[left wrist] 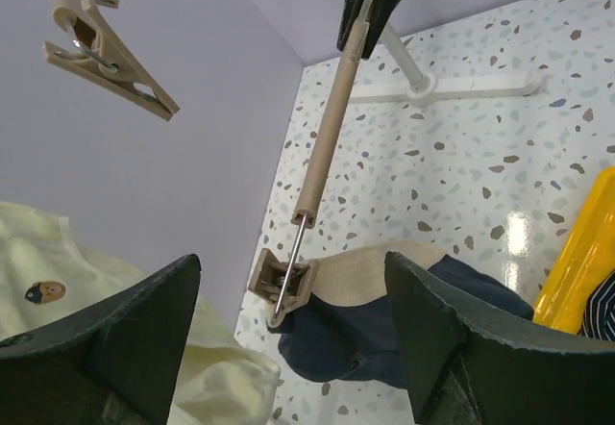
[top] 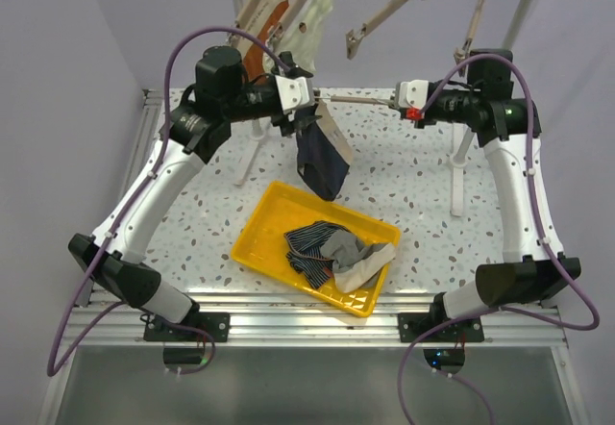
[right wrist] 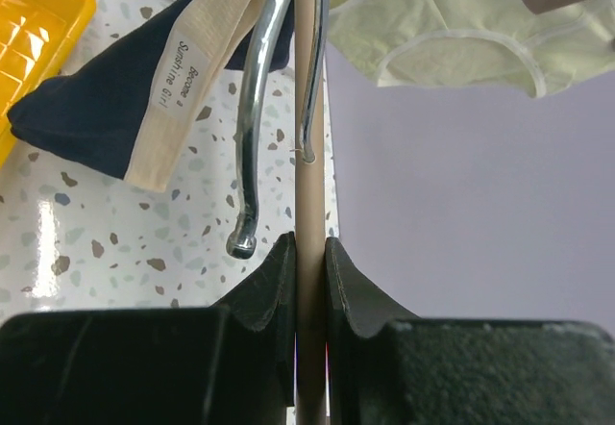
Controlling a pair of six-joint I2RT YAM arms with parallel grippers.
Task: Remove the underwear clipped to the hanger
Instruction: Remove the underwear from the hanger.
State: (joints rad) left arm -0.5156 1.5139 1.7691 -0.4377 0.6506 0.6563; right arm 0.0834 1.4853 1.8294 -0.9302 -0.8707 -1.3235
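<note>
Top external view sets out the whole scene: the right gripper (top: 407, 101) holds one end of a wooden hanger bar (top: 363, 104), and navy briefs (top: 322, 161) hang from the bar's other end, just beside the left gripper (top: 309, 98) and above the far corner of a yellow tray (top: 252, 236). In the tray lie striped navy briefs (top: 309, 244) and grey-white briefs (top: 360, 258). On the rail behind hang orange-red briefs (top: 257, 48) and pale cream-green briefs (top: 317, 13).

Left wrist view adds what the overhead cannot: the clip (left wrist: 281, 285) at the bar's end is shut on the cream waistband (left wrist: 370, 274) of the navy briefs, and the left fingers (left wrist: 120, 338) stand wide apart on either side of clip and cloth, touching neither (open room on both flanks).

Right wrist view shows the right fingers (right wrist: 269, 286) pressed shut on the bar, the chrome hook (right wrist: 258, 108) curling just above them, cream-green cloth overhead.

The tray's near edge lies close to the table's (top: 432, 175) front rim; bare speckled surface stays open to its left and right.
</note>
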